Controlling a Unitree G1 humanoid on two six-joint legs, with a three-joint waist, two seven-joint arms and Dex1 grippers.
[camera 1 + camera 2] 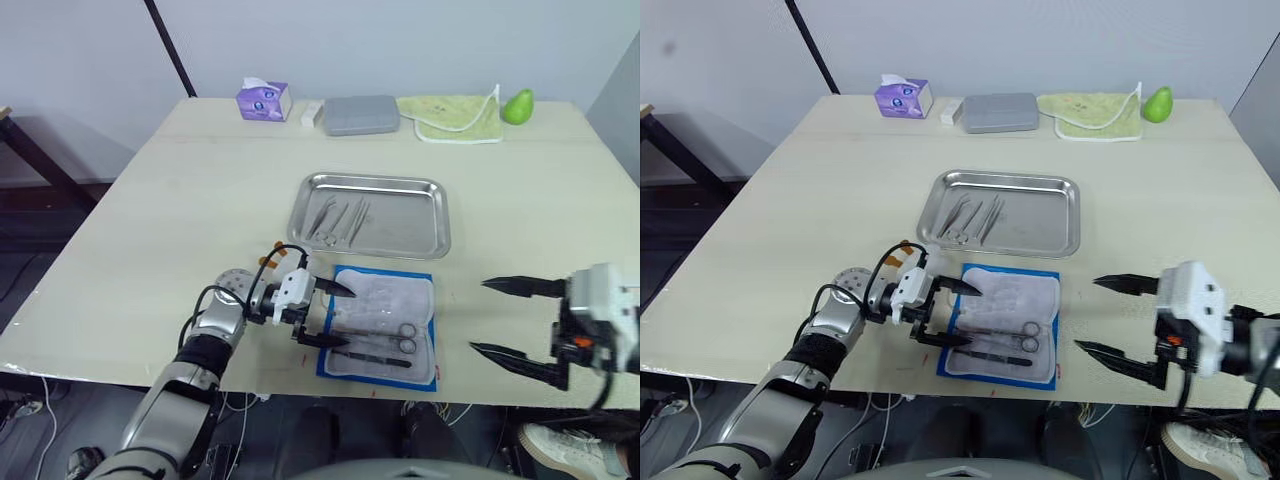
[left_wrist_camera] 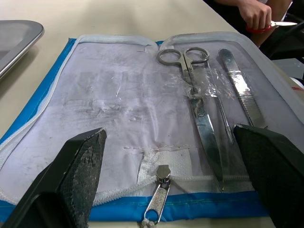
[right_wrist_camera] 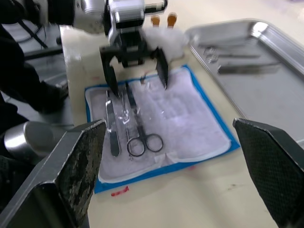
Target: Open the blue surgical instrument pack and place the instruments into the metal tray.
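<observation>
Blue pack (image 1: 380, 325) lies unzipped near the table's front edge, just short of the steel tray (image 1: 370, 213). Left gripper (image 1: 330, 315) gapes empty over it; scissors (image 1: 385, 334) under plastic may snag. Right gripper (image 1: 505, 317) hangs spread, empty. No writing is legible.

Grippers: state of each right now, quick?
Left gripper: open, empty, fingers straddling the near-left edge of the opened blue surgical instrument pack.
Right gripper: open, empty, above the table to the pack's right.
</observation>
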